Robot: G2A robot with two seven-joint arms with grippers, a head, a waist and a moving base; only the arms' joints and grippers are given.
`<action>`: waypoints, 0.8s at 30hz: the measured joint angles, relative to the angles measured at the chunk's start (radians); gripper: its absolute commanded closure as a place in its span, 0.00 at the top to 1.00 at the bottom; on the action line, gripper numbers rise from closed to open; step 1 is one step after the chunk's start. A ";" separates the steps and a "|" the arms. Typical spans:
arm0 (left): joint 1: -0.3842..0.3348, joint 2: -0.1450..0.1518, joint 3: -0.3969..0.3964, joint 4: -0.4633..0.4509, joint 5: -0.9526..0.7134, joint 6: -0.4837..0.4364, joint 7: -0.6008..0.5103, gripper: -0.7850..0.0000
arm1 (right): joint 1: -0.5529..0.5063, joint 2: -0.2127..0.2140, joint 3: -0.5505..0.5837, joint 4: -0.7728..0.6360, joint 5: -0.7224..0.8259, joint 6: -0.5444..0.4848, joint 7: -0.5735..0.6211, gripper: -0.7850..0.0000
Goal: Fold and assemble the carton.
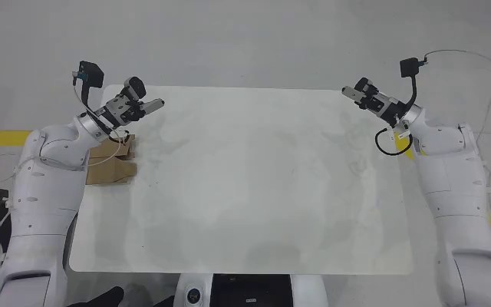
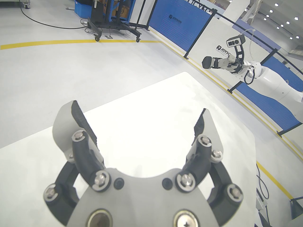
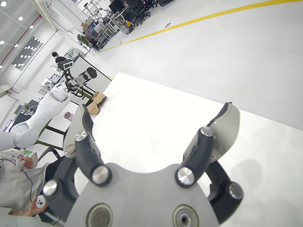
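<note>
Now, white rectangular table (image 1: 245, 199) spans centre of top view. Flattened brown cardboard carton (image 1: 113, 167) lies at middle left of frame, at table's left edge, partly under left arm. Left gripper (image 1: 156, 103) hovers at upper left, over table's far left corner, just beyond carton, apart from it; jaws spread wide, holding nothing. Right gripper (image 1: 347, 91) at upper right, above far right corner, well apart from carton; jaws likewise wide, empty.
</note>
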 measured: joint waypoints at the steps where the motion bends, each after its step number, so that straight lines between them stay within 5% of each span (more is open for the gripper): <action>1: 0.000 0.000 0.000 0.000 0.000 0.000 0.000 1.00 | 0.000 0.000 0.000 0.000 0.000 0.000 0.000 1.00; 15: 0.023 -0.001 0.001 -0.020 -0.061 0.030 -0.001 1.00 | 0.000 0.000 0.000 0.000 0.000 0.000 0.000 1.00; 24: 0.058 0.034 -0.088 -0.021 -0.466 0.229 -0.335 1.00 | 0.000 0.000 0.000 0.000 0.000 0.000 0.000 1.00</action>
